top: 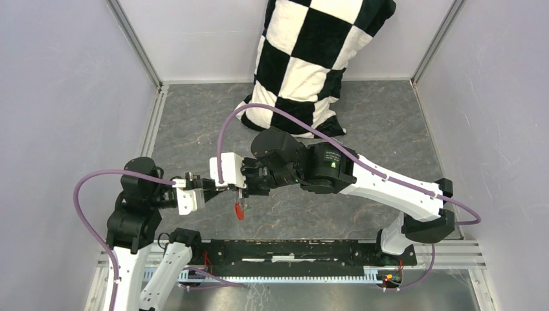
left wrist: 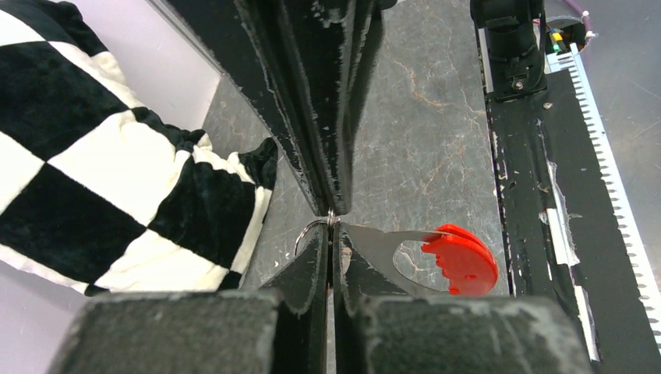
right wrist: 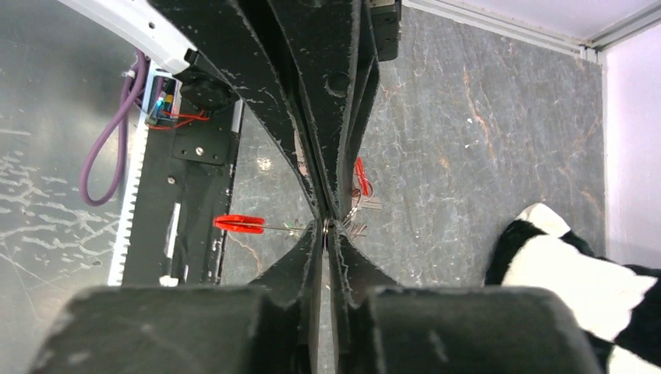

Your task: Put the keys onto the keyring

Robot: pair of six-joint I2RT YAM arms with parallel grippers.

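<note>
The keyring's thin silver wire ring (left wrist: 310, 231) is held in the air between both grippers. Its red-and-grey fob (left wrist: 456, 261) hangs below them (top: 239, 210) and shows edge-on in the right wrist view (right wrist: 238, 224). My left gripper (left wrist: 331, 226) is shut on the wire ring, and so is my right gripper (right wrist: 325, 230), tip to tip from the opposite side. In the top view the left gripper (top: 226, 189) and right gripper (top: 246, 186) meet above the table. The red-headed key (right wrist: 360, 178) hangs with small metal blades just beyond my right fingers. I cannot make out the green-headed key.
A black-and-white checkered pillow (top: 304, 58) leans on the back wall, and also shows in the left wrist view (left wrist: 117, 171) and the right wrist view (right wrist: 577, 280). A black mounting rail (top: 298, 249) runs along the near edge. Grey walls enclose the marbled tabletop (top: 388, 129).
</note>
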